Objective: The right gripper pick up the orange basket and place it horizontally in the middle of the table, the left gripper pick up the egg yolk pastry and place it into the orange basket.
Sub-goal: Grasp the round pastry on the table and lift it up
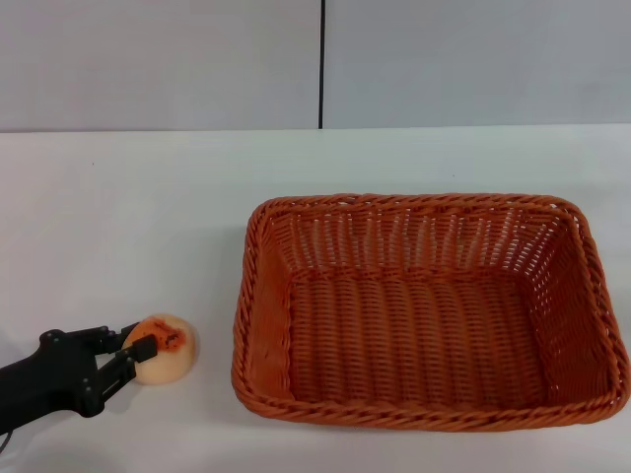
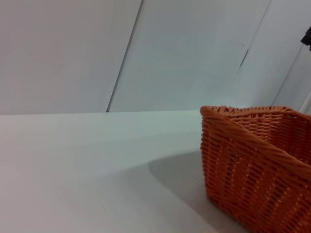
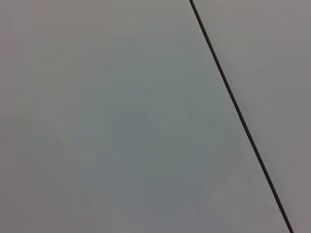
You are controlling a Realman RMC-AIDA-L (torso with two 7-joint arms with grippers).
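The orange basket lies lengthwise on the table, right of centre, and it is empty. Its corner also shows in the left wrist view. The egg yolk pastry, a pale bun with an orange-red patch, rests on the table at the front left, a short gap from the basket's left wall. My left gripper reaches in low from the left edge, and its black fingers close against the pastry's left side. The right gripper is out of view.
A grey wall with a dark vertical seam stands behind the table. The right wrist view shows only that wall and the seam. White tabletop lies to the left of the basket and behind it.
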